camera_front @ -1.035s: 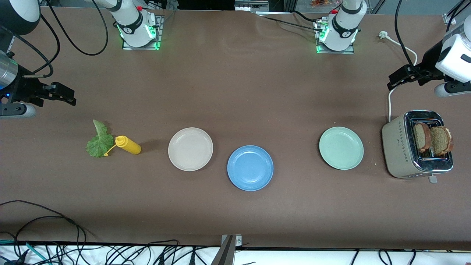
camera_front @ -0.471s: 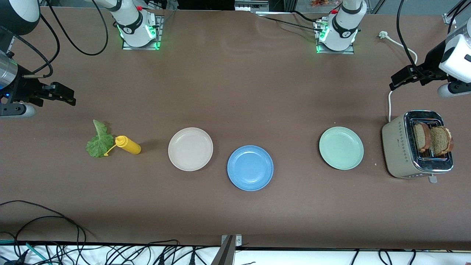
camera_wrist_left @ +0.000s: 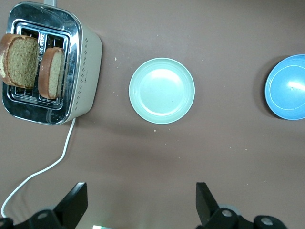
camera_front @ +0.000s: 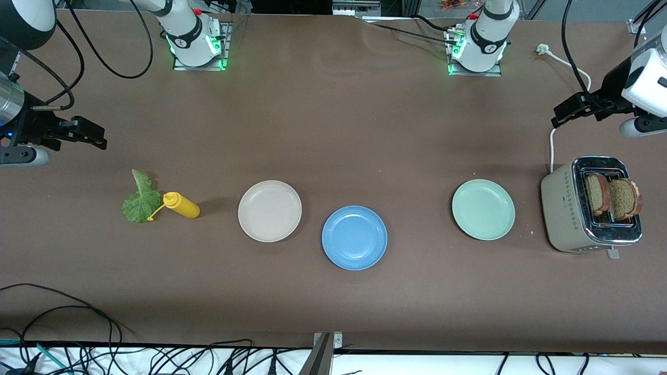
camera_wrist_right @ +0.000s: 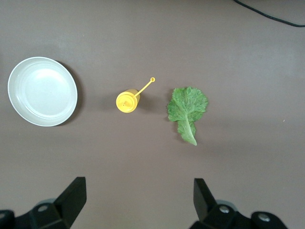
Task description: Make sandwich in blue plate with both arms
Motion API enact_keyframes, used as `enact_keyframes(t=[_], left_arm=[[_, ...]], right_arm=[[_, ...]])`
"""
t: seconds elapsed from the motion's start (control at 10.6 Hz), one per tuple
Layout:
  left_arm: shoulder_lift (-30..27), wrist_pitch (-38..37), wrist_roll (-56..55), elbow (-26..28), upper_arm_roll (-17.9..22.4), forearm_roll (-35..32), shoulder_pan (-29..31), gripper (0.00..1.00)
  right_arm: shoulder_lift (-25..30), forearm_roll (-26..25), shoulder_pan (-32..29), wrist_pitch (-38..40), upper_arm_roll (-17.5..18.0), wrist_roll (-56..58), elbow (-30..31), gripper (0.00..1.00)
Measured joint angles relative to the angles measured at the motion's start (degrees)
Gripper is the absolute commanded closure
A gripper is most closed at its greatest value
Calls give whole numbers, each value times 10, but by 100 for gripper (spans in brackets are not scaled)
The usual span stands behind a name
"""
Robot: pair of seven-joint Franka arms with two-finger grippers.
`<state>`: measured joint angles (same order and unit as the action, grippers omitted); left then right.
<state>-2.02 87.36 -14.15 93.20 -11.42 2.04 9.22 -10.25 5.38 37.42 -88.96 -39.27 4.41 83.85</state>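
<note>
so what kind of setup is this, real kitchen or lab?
Most likely a robotics lab bench staged as a kitchen. Two arm bases are bolted along a brown table, loose cables trail off its edge, and the only kitchen items are props: a toaster holding bread, three plates, a lettuce leaf, a yellow squeeze bottle.

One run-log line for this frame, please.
stage: nothing picked | left gripper: open, above table near toaster | right gripper: open, near lettuce leaf | bread slices: in toaster | blue plate: bare

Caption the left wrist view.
Open left hand above bare table; toaster holding two bread slices, mint-green plate, blue plate.
</note>
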Motion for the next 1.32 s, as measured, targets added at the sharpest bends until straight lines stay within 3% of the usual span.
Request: enact_keyframes(t=[1.32], left_arm=[[22,1,2,0,0,0,35,0]], right_arm=[[0,0,-1,0,0,0,0,0]])
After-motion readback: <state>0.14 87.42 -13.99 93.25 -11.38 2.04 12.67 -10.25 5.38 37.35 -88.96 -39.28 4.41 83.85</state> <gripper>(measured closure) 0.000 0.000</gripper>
